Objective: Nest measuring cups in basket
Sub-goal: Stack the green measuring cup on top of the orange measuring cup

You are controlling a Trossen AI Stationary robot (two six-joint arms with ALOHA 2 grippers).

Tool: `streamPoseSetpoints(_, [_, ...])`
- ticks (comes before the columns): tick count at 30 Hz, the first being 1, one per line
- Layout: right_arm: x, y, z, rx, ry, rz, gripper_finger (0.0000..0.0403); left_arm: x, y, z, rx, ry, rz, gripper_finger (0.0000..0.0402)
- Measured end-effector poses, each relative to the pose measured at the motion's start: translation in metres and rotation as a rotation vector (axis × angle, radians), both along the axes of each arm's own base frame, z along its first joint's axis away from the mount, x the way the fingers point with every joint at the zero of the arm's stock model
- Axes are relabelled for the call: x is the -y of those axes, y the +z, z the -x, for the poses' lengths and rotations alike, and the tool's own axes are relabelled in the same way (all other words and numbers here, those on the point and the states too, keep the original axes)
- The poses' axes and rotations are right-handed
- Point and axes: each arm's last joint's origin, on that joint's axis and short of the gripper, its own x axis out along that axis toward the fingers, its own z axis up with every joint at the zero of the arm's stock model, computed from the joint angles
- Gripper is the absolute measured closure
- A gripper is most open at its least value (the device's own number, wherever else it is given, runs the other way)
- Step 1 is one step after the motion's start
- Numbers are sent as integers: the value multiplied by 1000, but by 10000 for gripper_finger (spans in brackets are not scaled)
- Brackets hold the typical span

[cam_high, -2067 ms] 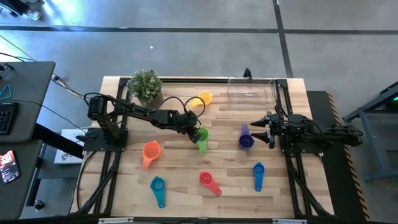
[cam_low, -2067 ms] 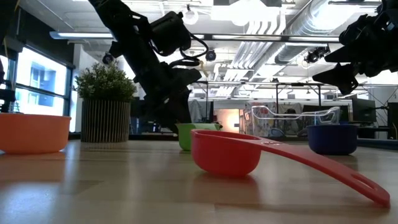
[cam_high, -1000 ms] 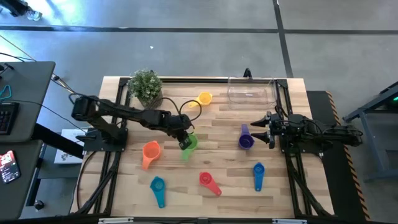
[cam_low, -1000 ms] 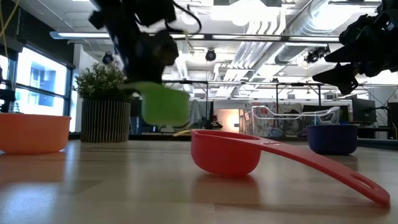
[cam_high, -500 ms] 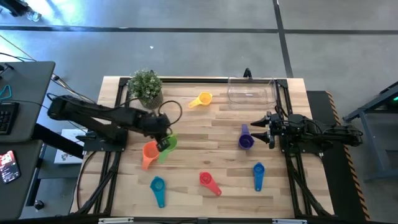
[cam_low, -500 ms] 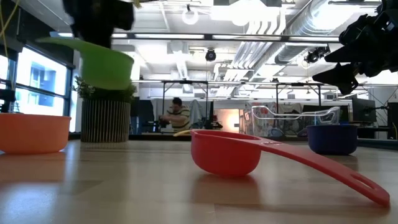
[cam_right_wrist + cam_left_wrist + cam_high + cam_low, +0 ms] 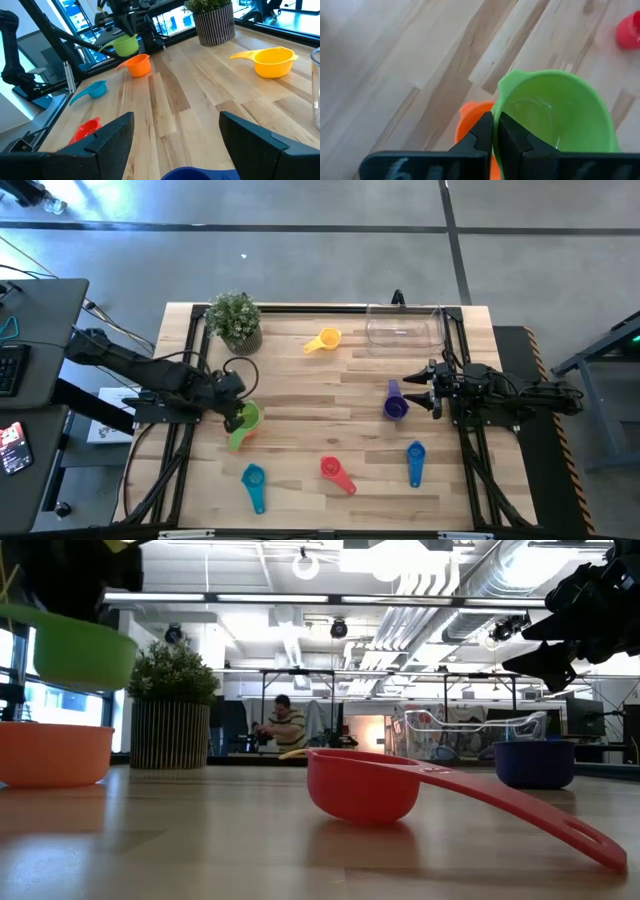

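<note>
arms: two, dark, slender jointed links
left arm (image 7: 150, 365): black, looped black cable near the wrist
right arm (image 7: 500, 390): black, blocky wrist
left claw (image 7: 493, 135): two flat black fingers
right claw (image 7: 175, 135): broad black fingers

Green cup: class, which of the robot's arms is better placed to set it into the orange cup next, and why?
The left. Its gripper is shut on the green cup, held just above the orange cup. The right gripper waits open by the purple cup, far across the table.
</note>
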Motion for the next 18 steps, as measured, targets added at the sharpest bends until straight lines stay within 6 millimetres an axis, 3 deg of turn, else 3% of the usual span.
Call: streamPoseSetpoints(18, [0,0,0,0,0,0,119,-1,-31,16,-45,1,-52,394])
